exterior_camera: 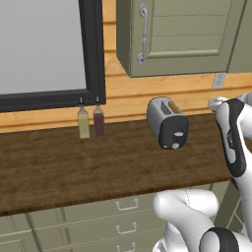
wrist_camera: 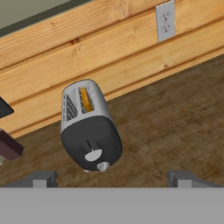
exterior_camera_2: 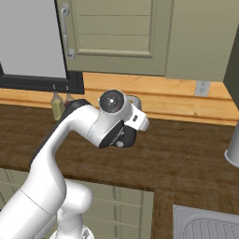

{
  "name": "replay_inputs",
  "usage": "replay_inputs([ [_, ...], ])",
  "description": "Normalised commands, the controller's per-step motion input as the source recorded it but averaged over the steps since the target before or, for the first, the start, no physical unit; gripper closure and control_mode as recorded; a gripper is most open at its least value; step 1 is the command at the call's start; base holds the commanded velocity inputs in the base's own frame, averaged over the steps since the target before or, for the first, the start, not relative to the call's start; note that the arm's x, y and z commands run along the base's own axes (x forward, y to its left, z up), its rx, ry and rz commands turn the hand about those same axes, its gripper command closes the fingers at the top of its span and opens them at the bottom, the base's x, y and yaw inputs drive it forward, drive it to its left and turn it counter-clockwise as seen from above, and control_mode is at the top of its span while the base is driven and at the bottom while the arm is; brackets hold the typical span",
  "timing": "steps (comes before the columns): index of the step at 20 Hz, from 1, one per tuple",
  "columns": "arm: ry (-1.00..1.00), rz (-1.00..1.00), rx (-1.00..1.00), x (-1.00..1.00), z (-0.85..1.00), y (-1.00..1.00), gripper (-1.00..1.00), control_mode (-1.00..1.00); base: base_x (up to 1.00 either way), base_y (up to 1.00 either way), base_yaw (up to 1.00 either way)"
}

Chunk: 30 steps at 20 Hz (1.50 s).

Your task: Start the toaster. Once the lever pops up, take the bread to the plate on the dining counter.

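Note:
The silver-grey toaster (wrist_camera: 89,127) lies ahead of my gripper (wrist_camera: 112,180) on the dark wood worktop (exterior_camera: 74,167), its black end panel facing me. The bread (wrist_camera: 86,99) sits low in one slot, its golden edge showing. On the panel is the light lever (wrist_camera: 89,146), with a small round knob (wrist_camera: 103,166) below it. My fingertips (wrist_camera: 41,179) stand wide apart, open and holding nothing, a short way from the panel. In the left base view the toaster (exterior_camera: 167,122) stands left of my arm (exterior_camera: 231,138). The plate and the dining counter are out of view.
Two bottles (exterior_camera: 83,123) (exterior_camera: 99,120) stand left of the toaster under a dark-framed window (exterior_camera: 44,49). A wall cabinet (exterior_camera: 182,34) hangs above. An outlet (wrist_camera: 165,21) is on the wood backsplash. A sink (exterior_camera_2: 205,224) and a grey vessel (exterior_camera_2: 233,149) lie to the right.

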Motion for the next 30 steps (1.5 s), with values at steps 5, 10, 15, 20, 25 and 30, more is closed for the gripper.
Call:
replay_inputs([
  [5,0.00,0.00,0.00,0.00,0.00,0.00,-1.00,-1.00,0.00,0.00,0.00],
  [10,0.00,0.00,0.00,0.00,0.00,0.00,-1.00,-1.00,0.00,0.00,0.00],
  [15,0.00,0.00,0.00,0.00,0.00,0.00,-1.00,-1.00,0.00,0.00,0.00],
  [20,0.00,0.00,0.00,0.00,0.00,0.00,-1.00,-1.00,0.00,0.00,0.00],
  [25,0.00,0.00,0.00,0.00,0.00,0.00,-1.00,-1.00,0.00,0.00,0.00],
  [30,0.00,0.00,0.00,0.00,0.00,0.00,-1.00,-1.00,0.00,0.00,0.00],
])
